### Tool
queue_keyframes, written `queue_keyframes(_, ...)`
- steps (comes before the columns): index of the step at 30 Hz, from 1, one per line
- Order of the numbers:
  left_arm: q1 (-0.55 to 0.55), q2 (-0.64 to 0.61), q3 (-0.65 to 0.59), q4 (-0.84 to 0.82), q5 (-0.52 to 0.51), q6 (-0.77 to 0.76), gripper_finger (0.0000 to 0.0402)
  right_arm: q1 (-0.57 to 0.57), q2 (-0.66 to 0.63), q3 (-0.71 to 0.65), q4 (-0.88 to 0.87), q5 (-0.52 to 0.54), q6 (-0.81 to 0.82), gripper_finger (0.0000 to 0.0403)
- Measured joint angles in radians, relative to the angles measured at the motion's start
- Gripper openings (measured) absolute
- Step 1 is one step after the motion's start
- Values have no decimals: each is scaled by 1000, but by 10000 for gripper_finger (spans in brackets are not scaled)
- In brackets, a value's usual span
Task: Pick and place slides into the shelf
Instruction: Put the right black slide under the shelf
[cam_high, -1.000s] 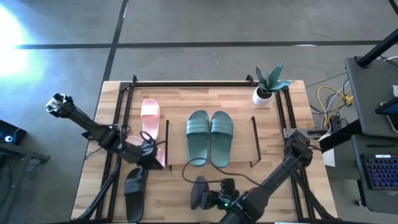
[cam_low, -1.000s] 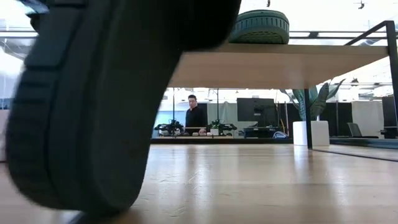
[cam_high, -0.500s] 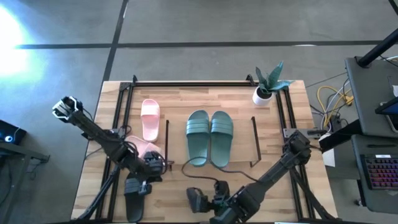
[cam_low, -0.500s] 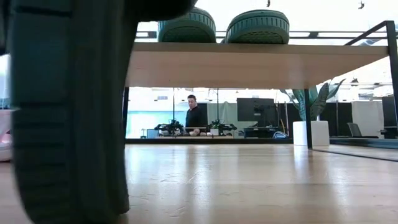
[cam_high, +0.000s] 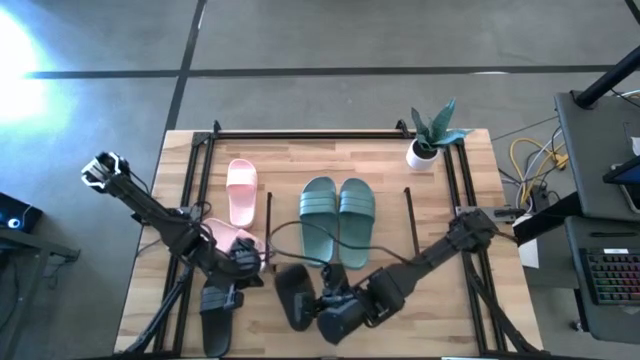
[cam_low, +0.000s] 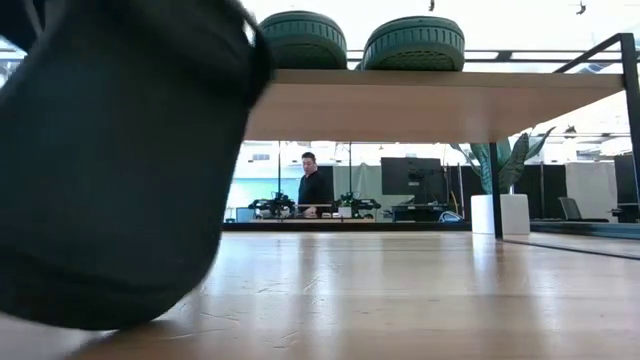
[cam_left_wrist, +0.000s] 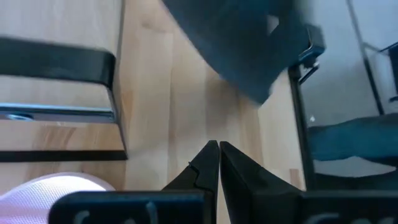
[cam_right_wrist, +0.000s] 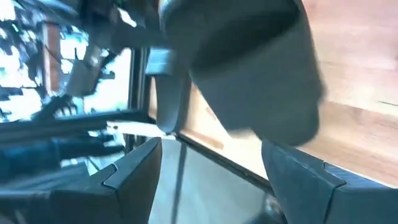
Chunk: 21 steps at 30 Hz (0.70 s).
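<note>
The left pincer (cam_high: 243, 264) hovered low over the near left part of the desk (cam_high: 460, 310), its fingers pressed together on nothing (the left wrist view showed the two tips meeting over bare wood). Just beyond it lay a pale pink slide (cam_high: 232, 240), partly under the arm; a second pink slide (cam_high: 241, 191) lay farther off, beside the shelf's left end frame. Nearer the desk's front edge than this pincer lay a black slide (cam_high: 214, 310), free on the wood.

To the right of the left pincer, the second black slide (cam_high: 292, 295) sat at the tip of the right pincer (cam_high: 315, 305), whose fingers stood spread wide with the slide between them; whether they already pressed its sides could not be told. Beyond the right pincer, the two teal-green slides (cam_high: 337, 220) rested side by side on the shelf (cam_high: 390, 225), toes pointing away.

Judged from their look, the slides were light, rubbery and somewhat yielding: a squeeze across the sole would flex it rather than crack it, and the matte surface should not slip much. The broad strap or the sole edge at mid-length appeared the soundest hold, since a grip near the heel or toe would likely let the slide droop and swing. A potted plant (cam_high: 430, 135) stood at the desk's far right corner.
</note>
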Motion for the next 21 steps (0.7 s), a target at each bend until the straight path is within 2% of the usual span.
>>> queue_keyframes(4,0,-31,0,-11,-11,-5,0,-17,4,1,5,-92,-51,267)
queue_keyframes(11,-1,-45,-3,-58,-59,-6,0,-11,-3,0,-1,-38,-88,262)
queue_keyframes(16,-25,-44,-3,-68,-103,11,0,16,-12,28,-104,-28,-108,253)
queue_keyframes(18,-54,-44,-3,-70,-135,81,0,32,-12,31,-129,-26,-201,249)
queue_keyframes(21,-121,-32,-5,-80,-235,211,0,64,-12,31,-130,-8,-440,241)
